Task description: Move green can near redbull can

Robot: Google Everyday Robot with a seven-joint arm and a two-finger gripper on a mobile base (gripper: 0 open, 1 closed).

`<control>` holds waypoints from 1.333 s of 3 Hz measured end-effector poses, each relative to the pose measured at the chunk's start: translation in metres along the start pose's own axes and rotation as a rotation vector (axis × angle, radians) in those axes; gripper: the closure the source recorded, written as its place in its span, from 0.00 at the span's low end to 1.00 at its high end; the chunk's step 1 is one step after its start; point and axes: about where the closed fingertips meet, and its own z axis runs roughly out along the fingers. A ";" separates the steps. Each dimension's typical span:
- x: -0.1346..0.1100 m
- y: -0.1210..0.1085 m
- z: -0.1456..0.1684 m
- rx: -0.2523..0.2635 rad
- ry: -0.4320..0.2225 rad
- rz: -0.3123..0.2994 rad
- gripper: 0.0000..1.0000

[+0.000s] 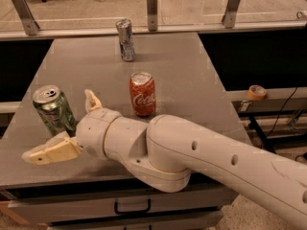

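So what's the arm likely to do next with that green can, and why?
Probably close the gripper on the green can. Its fingers stand open, one on each side of the can as far as this view shows, and nothing is held yet. The redbull can stands far back on the table, beyond the Coca-Cola can, so the green can needs gripping before it can go there.
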 end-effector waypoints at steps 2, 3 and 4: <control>-0.005 -0.004 0.023 -0.050 -0.017 -0.052 0.00; -0.005 -0.008 0.032 -0.063 -0.038 -0.067 0.17; -0.005 -0.009 0.040 -0.085 -0.063 -0.078 0.41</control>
